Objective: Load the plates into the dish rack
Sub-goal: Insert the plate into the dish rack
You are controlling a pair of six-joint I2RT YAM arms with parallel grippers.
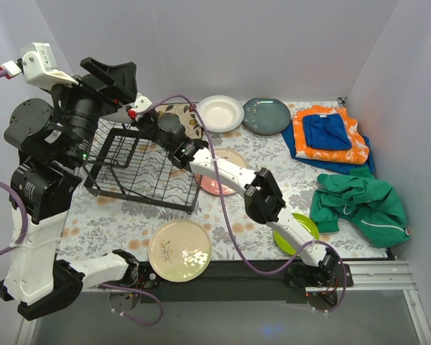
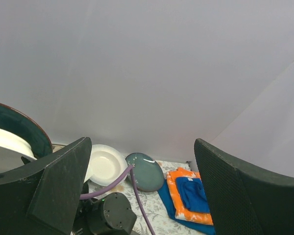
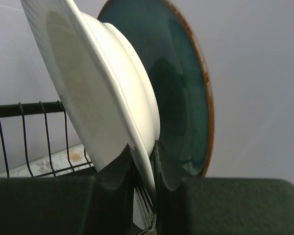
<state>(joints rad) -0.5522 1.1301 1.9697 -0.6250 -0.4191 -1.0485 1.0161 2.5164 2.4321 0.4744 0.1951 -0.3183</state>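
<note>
Clearly pinched on edge, a white deep plate (image 3: 88,83) stands nearly upright between the fingers of the right claw (image 3: 143,159), which press on its lower rim, one on each face. Just behind it a dark teal plate (image 3: 183,98) with a brown rim also stands on edge, close to it. Whether either sits in a slot is hidden. Black wires of the dish rack (image 3: 29,132) show low on the left. The right arm (image 1: 233,176) stretches long from its base across the counter (image 1: 273,162) to above the rack's far side. The left arm (image 1: 50,180) is reared up high, and the left claw (image 2: 144,186) is spread wide with nothing between its fingers. Both plates are glossy glazed ceramic, and the counter carries a floral print.
</note>
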